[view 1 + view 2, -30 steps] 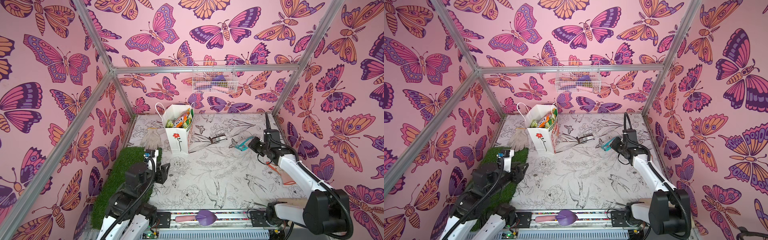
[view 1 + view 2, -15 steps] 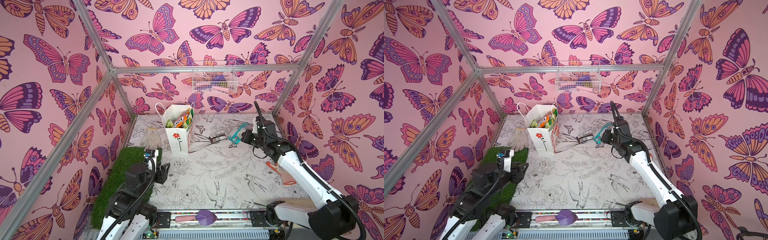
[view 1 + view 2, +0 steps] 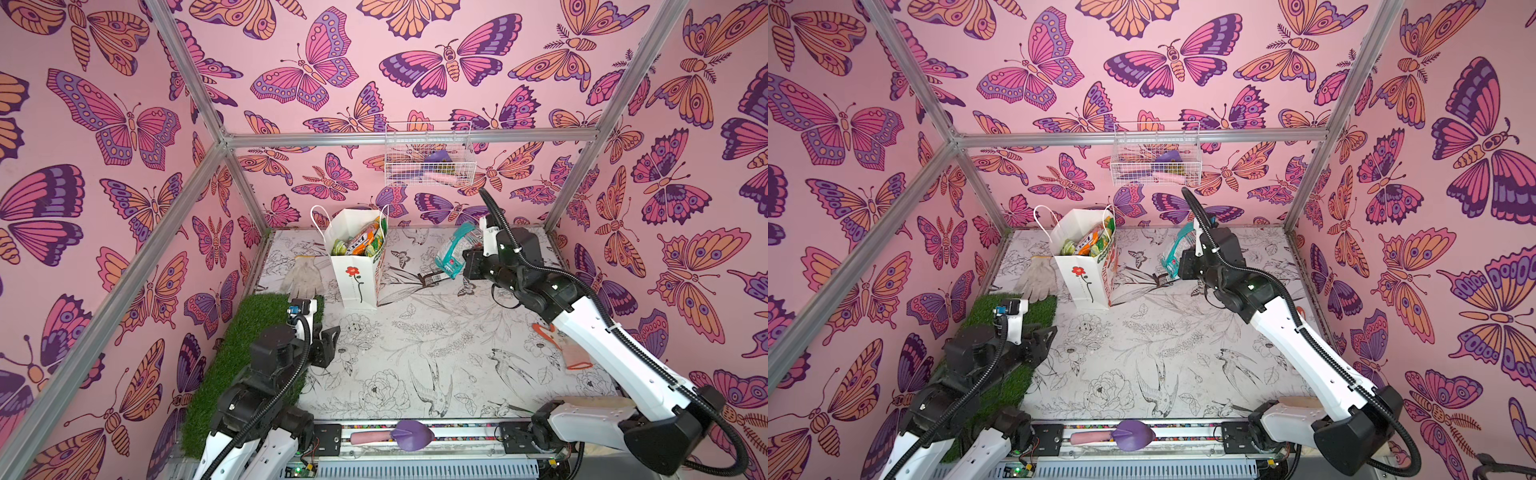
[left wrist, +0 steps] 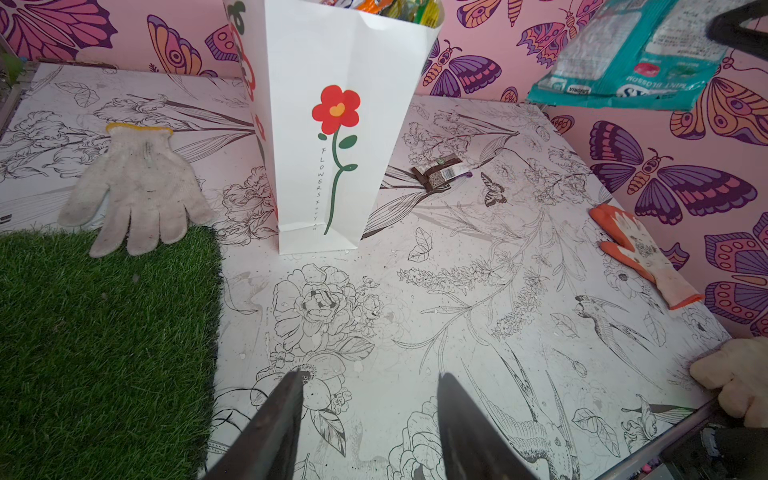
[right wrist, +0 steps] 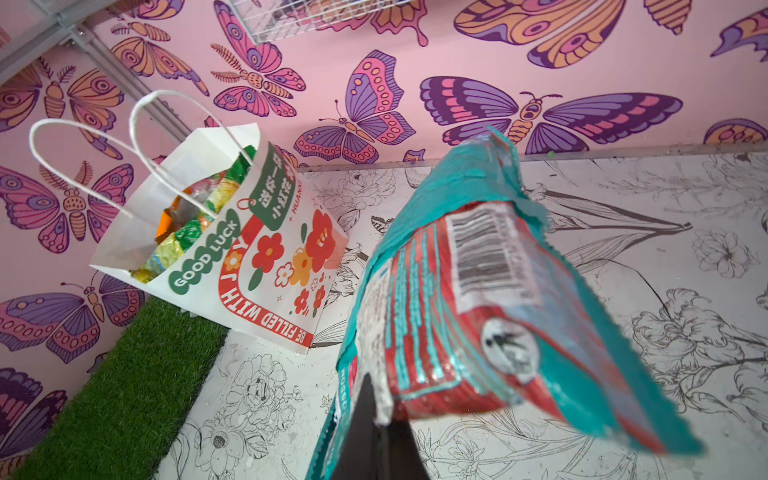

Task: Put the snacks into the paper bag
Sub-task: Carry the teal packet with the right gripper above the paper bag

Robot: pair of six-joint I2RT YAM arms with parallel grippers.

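Right jaws pinch teal packet (image 5: pixel 478 299) (barcode (image 5: pixel 482 249) only in wrist view); left jaws spread.

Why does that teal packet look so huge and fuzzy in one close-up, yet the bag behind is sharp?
In the right wrist view the teal packet, clamped in the right end effector, hangs right at the lens, so its near end smears while the paper bag reads sharp. In the left wrist view it is crisp.
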